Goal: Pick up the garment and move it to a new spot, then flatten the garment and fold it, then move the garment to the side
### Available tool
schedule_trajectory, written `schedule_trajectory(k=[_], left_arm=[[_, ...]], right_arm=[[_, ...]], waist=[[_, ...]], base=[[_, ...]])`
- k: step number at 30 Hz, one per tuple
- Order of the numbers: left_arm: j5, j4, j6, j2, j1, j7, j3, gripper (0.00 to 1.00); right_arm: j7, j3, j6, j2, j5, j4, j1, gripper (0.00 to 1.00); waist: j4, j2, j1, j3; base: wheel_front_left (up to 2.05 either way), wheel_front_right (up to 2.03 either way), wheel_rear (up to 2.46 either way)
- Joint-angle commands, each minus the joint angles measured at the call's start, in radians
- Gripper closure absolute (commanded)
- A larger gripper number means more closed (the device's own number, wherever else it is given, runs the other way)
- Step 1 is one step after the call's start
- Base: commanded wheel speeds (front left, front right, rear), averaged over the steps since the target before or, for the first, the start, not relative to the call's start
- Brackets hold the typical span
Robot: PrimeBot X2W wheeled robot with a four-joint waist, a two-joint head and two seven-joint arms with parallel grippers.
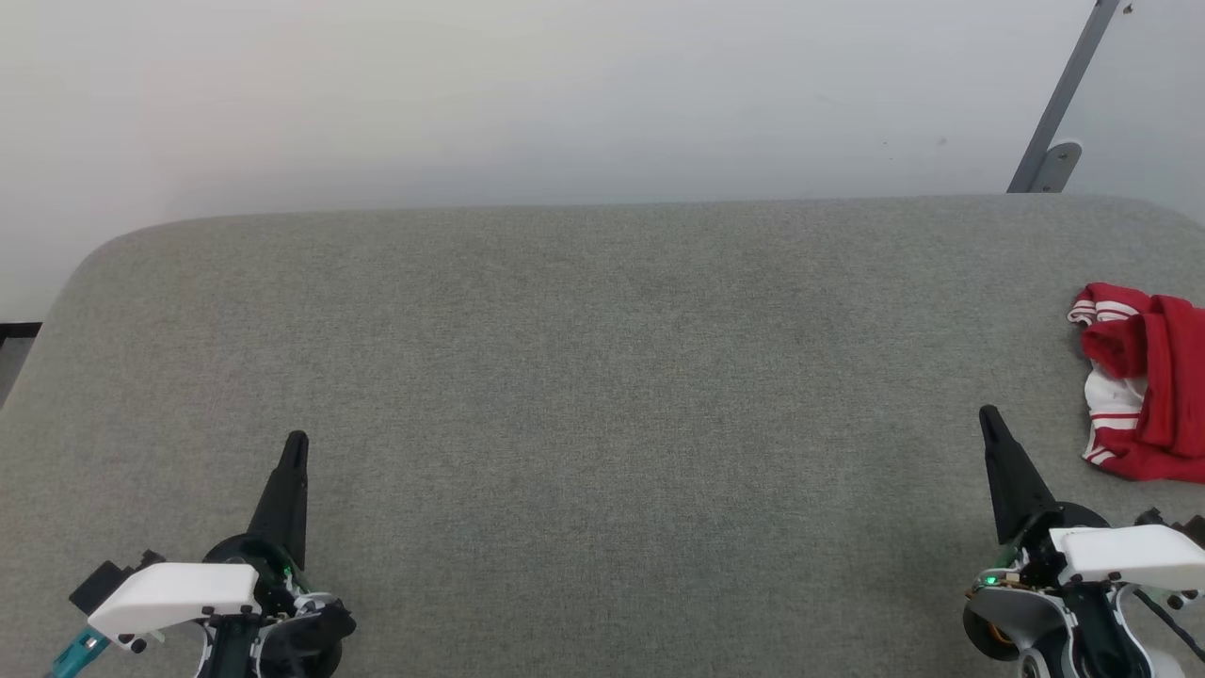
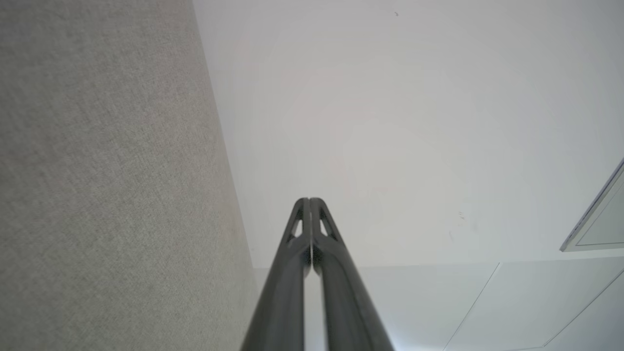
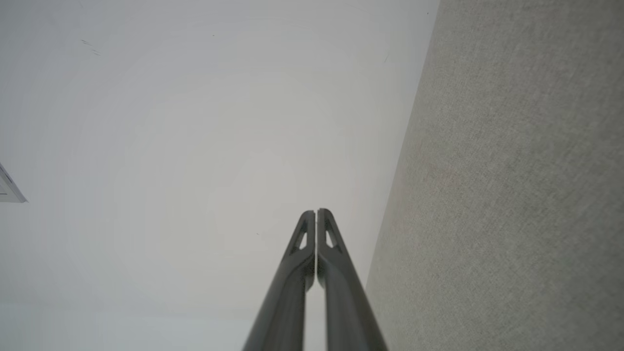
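Red cloth with white, red-striped sleeve ends: the garment (image 1: 1150, 377) lies bunched at the right edge of the bench (image 1: 602, 358), about midway between the far and near edges. Its layers lap over one another and it is not spread flat. Nothing grips it.

The right claw (image 1: 988, 414) sits near the garment, toward the near right corner and apart from the cloth. Its fingers are pressed together with nothing between them, and the right wrist view shows the same closed pair. The left claw (image 1: 296, 441) rests toward the near left corner, well apart from the garment, also closed tight and empty. Both tips point at the far edge and the pale wall (image 1: 565, 94) behind it.

Step in hand: we judge it unsettled. A heap at the side fits a garment waiting to be picked up. It equally fits one already folded and set aside. What shows looks rumpled rather than squared, but that alone does not decide it, so we enter no next move. Any handling would need opened fingers and a pinch on a top layer.

Hidden: the head view cuts off the garment's right part. Its full outline, its neatness and any overhang past the bench edge cannot be told. A grey strut (image 1: 1059, 113) leans on the wall near the far right corner, its purpose unclear.
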Motion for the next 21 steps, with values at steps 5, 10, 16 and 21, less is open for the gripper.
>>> schedule_trajectory(k=[5, 10, 16, 21], left_arm=[[-0.003, 0.0, -0.005, -0.003, -0.013, 0.006, 0.005, 1.0], [-0.002, 0.0, -0.005, -0.004, -0.013, 0.007, 0.005, 1.0], [-0.001, 0.0, -0.005, -0.004, -0.013, 0.007, 0.006, 1.0], [0.0, 0.0, -0.005, -0.004, -0.013, 0.008, 0.006, 1.0]], right_arm=[[0.002, -0.002, 0.0, 0.002, 0.004, 0.003, -0.003, 1.0], [0.002, -0.002, 0.0, 0.002, 0.004, 0.003, -0.003, 1.0], [0.002, -0.002, 0.0, 0.002, 0.004, 0.003, -0.003, 1.0], [0.002, -0.002, 0.0, 0.002, 0.004, 0.003, -0.003, 1.0]], waist=[[0.0, 0.0, -0.0001, 0.0], [0.0, 0.0, -0.0001, 0.0], [0.0, 0.0, -0.0001, 0.0], [0.0, 0.0, -0.0001, 0.0]], base=[[0.0, 0.0, 0.0], [0.0, 0.0, 0.0], [0.0, 0.0, 0.0], [0.0, 0.0, 0.0]])
